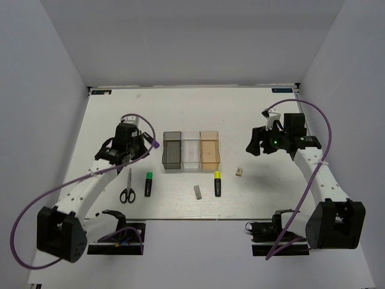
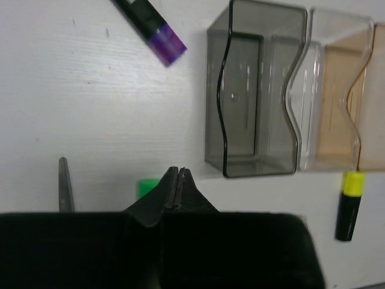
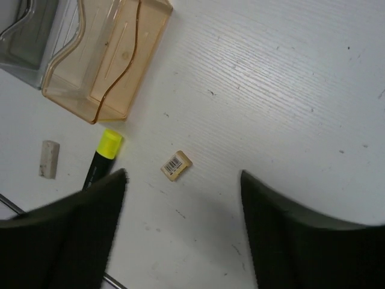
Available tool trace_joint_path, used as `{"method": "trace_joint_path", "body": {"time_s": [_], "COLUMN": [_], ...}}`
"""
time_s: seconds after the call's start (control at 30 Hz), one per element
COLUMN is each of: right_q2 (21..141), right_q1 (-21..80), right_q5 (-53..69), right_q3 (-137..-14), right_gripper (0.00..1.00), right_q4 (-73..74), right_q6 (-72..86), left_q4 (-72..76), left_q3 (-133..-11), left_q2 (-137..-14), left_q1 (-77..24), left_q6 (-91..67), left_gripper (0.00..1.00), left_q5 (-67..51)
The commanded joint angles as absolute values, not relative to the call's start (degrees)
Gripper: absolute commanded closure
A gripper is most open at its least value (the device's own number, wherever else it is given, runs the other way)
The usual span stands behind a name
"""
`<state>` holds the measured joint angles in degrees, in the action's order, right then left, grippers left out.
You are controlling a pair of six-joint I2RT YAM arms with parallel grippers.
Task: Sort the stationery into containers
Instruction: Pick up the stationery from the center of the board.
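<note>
Left gripper (image 2: 178,171) is raised above the table, fingers clenched on nothing. Purple-capped highlighter (image 2: 150,29) lies on the table far of it, left of the dark grey bin (image 2: 252,90). Long axis diagonal, cap pointing near-right.

The left gripper (image 2: 178,176) hides most of a seemingly green highlighter (image 2: 147,187).

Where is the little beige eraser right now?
Seen from above, the beige eraser lies loose on the table, just right of the yellow-capped highlighter and below-right of the orange bin.
</note>
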<state>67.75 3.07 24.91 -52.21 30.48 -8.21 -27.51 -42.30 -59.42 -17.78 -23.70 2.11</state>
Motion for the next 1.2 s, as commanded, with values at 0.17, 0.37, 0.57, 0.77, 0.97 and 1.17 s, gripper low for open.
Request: {"method": "trace_joint_path", "body": {"time_s": [0.17,0.37,0.57,0.77,0.97,1.17], "right_q2": [65.5,64.5,64.2,63.6,63.1,63.0], "right_q1": [3.2,3.0,2.9,2.9,2.9,2.6], "right_q5": [27.1,26.8,24.3,23.4,22.0,21.6], "right_q3": [-51.0,-50.6,-50.3,-50.0,-49.7,-49.7], "right_gripper": [0.81,0.65,0.64,0.63,0.63,0.63], "right_q4": [28.8,29.4,29.3,28.7,28.0,28.1], "right_q6": [-9.8,-10.0,-10.6,-10.8,-11.1,-11.0], "left_q4": [-41.0,-50.5,-57.5,-57.4,-54.2,-49.5], "left_q3": [-68.6,-90.7,-99.9,-97.5,-93.6,-89.7], "left_q2": [-86.4,-108.8,-117.6,-119.6,-121.4,-122.5], "left_q1": [-17.5,-15.6,-15.3,-15.1,-15.0,-14.9], "left_q6": [-37.5,-45.7,-49.6,-52.2,-53.6,-54.0], "left_gripper": [0.17,0.18,0.32,0.34,0.37,0.38], "left_q5": [14.8,17.1,19.5,18.7,17.3,16.3]}}
